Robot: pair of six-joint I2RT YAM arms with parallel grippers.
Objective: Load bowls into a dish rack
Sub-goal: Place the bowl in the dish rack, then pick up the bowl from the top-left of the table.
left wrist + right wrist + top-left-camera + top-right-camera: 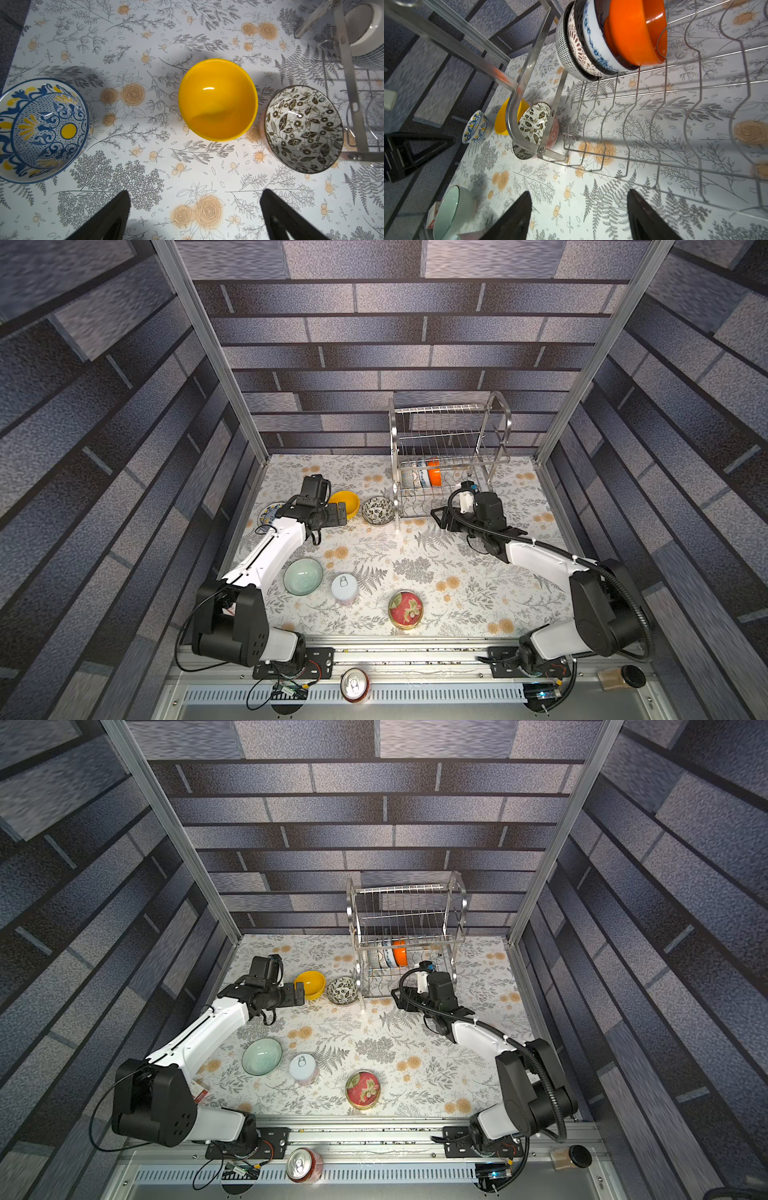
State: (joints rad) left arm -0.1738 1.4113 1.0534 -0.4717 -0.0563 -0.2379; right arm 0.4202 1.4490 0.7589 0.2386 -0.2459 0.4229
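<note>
Four sit unloaded on the desk (457, 572): yellow bowl (218, 99), dark floral bowl (303, 128), blue-and-yellow bowl (41, 131), pale green bowl (303, 576). Others, orange bowl (633, 31) among them, stand on edge on the lower shelf of the dish rack (393, 435). Left fingers (108, 218) and right fingers (512, 218) are spread, holding nothing.

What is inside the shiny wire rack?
On the lower shelf of the dish rack, bowls stand on edge: an orange bowl, a blue-flowered bowl, a brown-patterned bowl and a checked bowl. They overlap, hiding their insides and any bowl between.
</note>
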